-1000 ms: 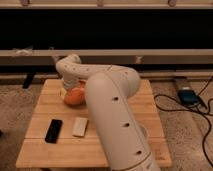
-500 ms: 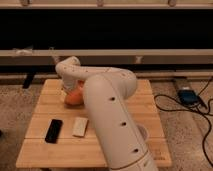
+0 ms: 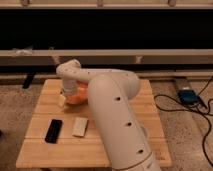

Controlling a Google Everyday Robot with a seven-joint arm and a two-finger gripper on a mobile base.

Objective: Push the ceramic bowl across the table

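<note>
Camera view of a small rectangular light wooden table with a plank top standing on a speckled floor. The robot's thick white arm rises from the lower right, crosses the tabletop and bends down at the wrist over the table's far left part. The gripper hangs at the end of this wrist, low over the planks and directly at the left edge of the round shallow orange ceramic bowl; whether it is open or closed, and whether it touches the bowl, cannot be told. The bowl rests on the far half of the table, left of centre, its right side hidden behind the arm. Nearer the camera lie a flat black phone and, just to its right, a pale rectangular block, both well apart from the bowl. A dark blue device with cables lies on the floor to the right.
</note>
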